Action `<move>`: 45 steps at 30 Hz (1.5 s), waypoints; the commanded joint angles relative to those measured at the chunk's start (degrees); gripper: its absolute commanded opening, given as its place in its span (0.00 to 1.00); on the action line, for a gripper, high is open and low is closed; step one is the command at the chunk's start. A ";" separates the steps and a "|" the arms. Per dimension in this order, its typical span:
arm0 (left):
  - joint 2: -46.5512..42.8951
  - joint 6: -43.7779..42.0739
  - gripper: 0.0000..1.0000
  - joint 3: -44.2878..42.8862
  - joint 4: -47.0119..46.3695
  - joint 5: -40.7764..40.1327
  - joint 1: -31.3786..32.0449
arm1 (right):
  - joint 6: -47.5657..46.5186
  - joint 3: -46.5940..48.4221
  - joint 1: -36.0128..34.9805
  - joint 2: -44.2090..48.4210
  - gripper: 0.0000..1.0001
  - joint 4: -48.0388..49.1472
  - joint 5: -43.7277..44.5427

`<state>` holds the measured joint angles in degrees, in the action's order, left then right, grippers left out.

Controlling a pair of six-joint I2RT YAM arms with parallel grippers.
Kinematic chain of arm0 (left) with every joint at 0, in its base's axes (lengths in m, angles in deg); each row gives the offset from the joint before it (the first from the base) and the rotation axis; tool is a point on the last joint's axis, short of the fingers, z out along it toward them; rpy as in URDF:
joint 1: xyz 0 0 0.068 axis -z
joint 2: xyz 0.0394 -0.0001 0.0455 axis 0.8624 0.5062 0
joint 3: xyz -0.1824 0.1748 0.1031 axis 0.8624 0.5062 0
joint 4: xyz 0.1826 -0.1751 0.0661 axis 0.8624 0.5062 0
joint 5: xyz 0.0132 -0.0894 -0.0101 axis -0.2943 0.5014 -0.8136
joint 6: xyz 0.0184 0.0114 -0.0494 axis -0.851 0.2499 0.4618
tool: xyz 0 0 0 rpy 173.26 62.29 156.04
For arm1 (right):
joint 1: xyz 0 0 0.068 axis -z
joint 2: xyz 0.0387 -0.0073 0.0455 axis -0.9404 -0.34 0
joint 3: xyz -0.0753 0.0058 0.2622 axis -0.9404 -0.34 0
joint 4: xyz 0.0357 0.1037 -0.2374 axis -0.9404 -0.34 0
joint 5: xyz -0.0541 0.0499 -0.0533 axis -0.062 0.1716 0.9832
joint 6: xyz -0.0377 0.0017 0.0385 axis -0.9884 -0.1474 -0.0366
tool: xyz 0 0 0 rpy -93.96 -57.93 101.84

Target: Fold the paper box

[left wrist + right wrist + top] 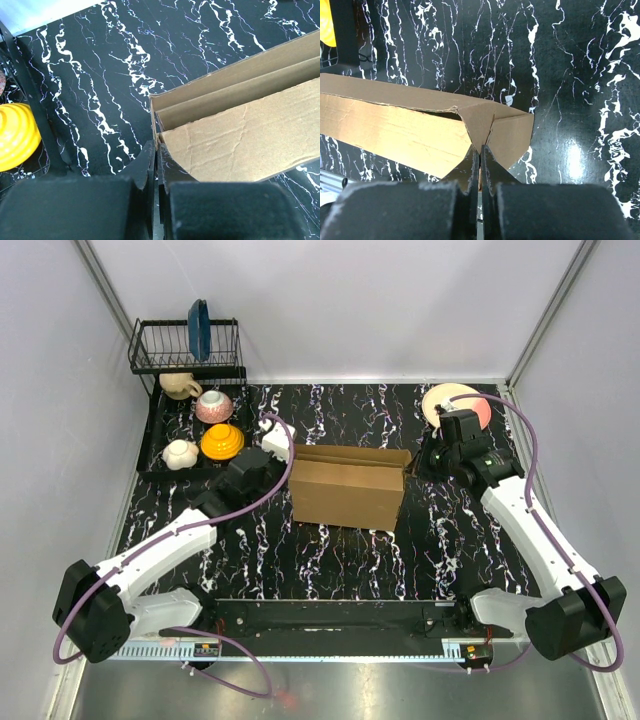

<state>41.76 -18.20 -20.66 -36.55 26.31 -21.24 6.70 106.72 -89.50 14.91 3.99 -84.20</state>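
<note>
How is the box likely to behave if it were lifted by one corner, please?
Probably light: the box is thin, hollow cardboard. Likely floppy: its walls show creases and the top stands open, so it may twist. Narrow and upright, it might tip if pushed.

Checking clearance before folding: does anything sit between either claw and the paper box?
Nothing visible does. The left claw is shut on the paper box at its left end, the right claw on its right-end flap.

Whole paper box point(240, 135) in frame
</note>
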 commanded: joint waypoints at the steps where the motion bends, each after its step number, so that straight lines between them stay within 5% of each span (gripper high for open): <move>1: 0.73 -1.39 0.00 -1.42 0.72 -0.86 1.46 | 2.88 2.65 -0.05 0.04 0.00 2.05 -5.55; 28: -1.65 1.95 0.00 -1.15 0.01 -0.33 2.43 | -2.12 -13.34 -0.05 7.25 0.00 10.75 -4.51; 45: -3.58 9.69 0.00 -7.83 5.63 2.74 2.35 | -5.29 -14.05 -0.14 7.69 0.00 10.14 -0.46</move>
<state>39.62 -11.21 -23.74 -30.65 25.51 -19.73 3.40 93.74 -89.17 22.87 17.00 -84.85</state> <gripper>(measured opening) 0.008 0.012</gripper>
